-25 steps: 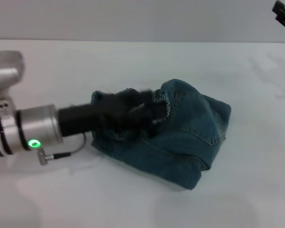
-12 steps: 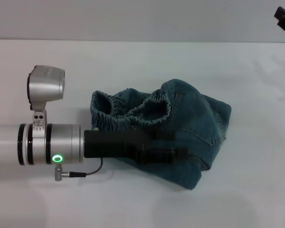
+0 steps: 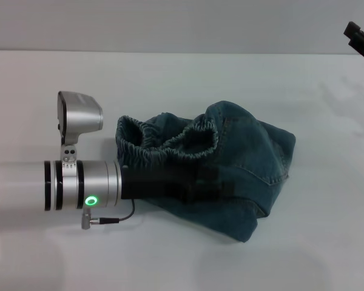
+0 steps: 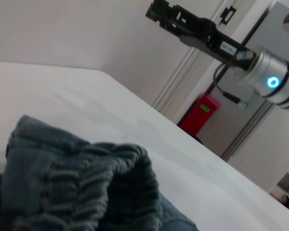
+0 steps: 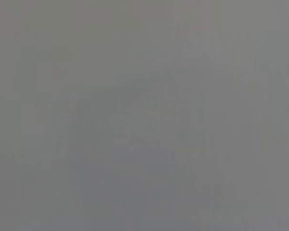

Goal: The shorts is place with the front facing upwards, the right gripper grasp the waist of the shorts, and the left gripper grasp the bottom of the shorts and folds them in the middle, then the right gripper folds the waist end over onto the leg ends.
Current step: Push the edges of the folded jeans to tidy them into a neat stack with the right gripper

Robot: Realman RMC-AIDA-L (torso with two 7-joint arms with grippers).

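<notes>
The shorts (image 3: 230,170) lie bunched mid-table (image 3: 170,79), the left gripper (image 3: 221,183) lying over their near-left part, the right gripper (image 3: 361,39) well apart at far right.

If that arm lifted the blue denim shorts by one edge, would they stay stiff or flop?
The crumpled blue denim shorts would probably flop, since they already sag in soft folds. Their gathered elastic waistband looks stretchy. On the smooth white table, a push would likely slide or bunch them.

No text, brand, number or sign can be read anywhere: the small white label (image 4: 227,46) on the right gripper (image 4: 160,10) is too small to make out, and the green patch on the red box (image 4: 198,113) beyond the table (image 4: 135,120) is illegible too.
</notes>
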